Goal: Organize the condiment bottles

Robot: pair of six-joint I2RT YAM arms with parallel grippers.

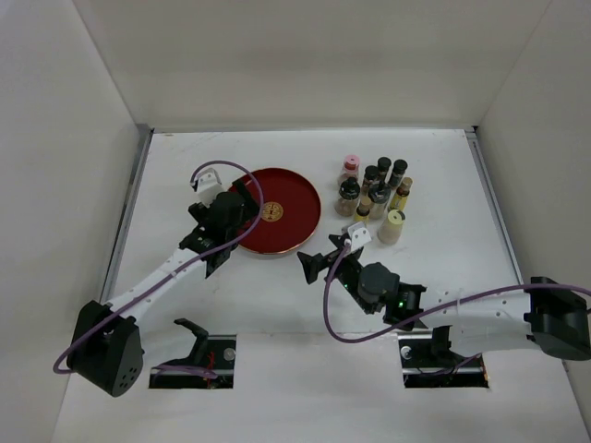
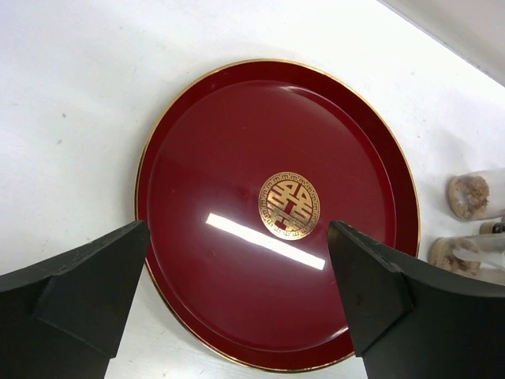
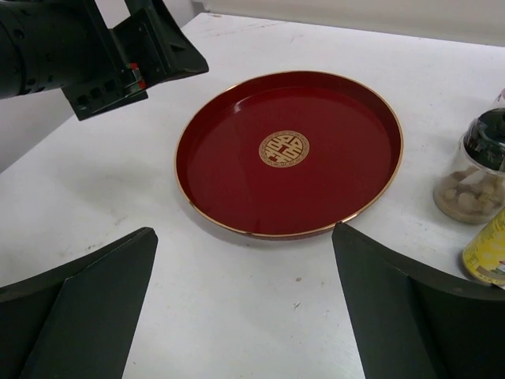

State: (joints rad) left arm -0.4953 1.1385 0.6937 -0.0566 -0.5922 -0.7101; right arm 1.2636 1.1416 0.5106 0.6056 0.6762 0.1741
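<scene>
The condiment bottles (image 1: 374, 194) stand in a tight cluster on the table, right of the red tray (image 1: 295, 198). Among them are a pink-capped one (image 1: 350, 164) at the back left and a cream-capped one (image 1: 393, 224) at the front right; most others have black caps. My left gripper (image 1: 238, 217) is open and empty over the tray's left edge; in the left wrist view (image 2: 237, 268) nothing lies between its fingers. My right gripper (image 1: 309, 266) is open and empty just in front of the tray, left of the bottles, and shows in the right wrist view (image 3: 245, 276).
The tray (image 2: 237, 142) holds nothing and has a gold emblem (image 3: 284, 148) at its centre. A black-capped jar (image 3: 473, 178) and a yellow-filled bottle (image 3: 489, 253) sit at the right wrist view's right edge. White walls enclose the table on three sides.
</scene>
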